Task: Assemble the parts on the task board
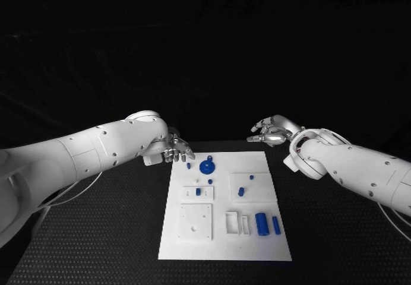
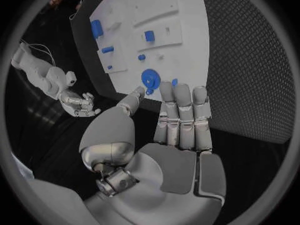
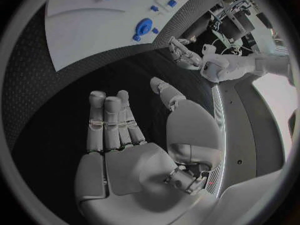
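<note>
The task board (image 1: 224, 237) lies mid-table, bearing blue parts (image 1: 262, 224) and a round blue part (image 1: 206, 167) near its far edge; no legible writing. Left hand (image 1: 177, 149) hovers at the far-left corner, fingers apart, empty. Right hand (image 1: 272, 133) hangs beyond the far-right corner, empty, fingers apart.

Head cam looks down; wrist cams close; all share task board (image 1: 224, 205).

Robotics lab, black table (image 1: 103, 237), dark backdrop, white task board (image 1: 224, 249)
</note>
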